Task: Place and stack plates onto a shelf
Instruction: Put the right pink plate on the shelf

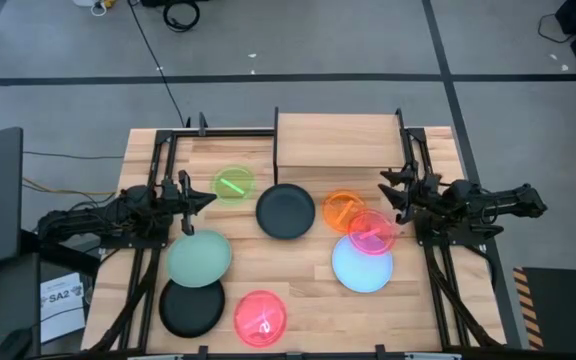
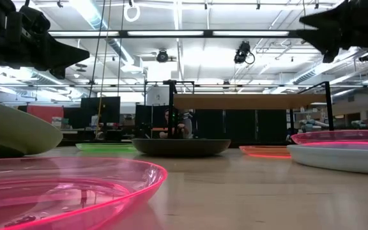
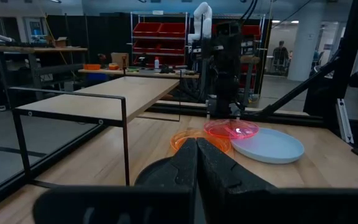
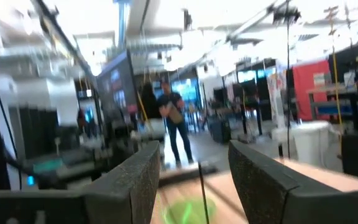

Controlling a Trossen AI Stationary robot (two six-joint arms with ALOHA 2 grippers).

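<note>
Eight plates lie on the table. In the high view they are lime green (image 1: 233, 186), black (image 1: 286, 211), orange (image 1: 345, 210), pink (image 1: 372, 232), light blue (image 1: 362, 265), pale green (image 1: 199, 257), a second black (image 1: 191, 307) and a second pink (image 1: 261, 316). One pink plate rests partly on the orange and light blue ones. The pale green plate overlaps the second black one's far rim. The shelf (image 1: 333, 140) stands at the far edge with a bare top. My left gripper (image 1: 206, 198) hovers shut between the lime green and pale green plates. My right gripper (image 1: 388, 190) hovers open beside the orange plate.
Black frame rails (image 1: 158, 170) run along both table sides under the arms. The low view shows both arms raised above the plates, with free room on the wood (image 2: 248, 191) between them. A person (image 4: 174, 124) stands in the room beyond the table.
</note>
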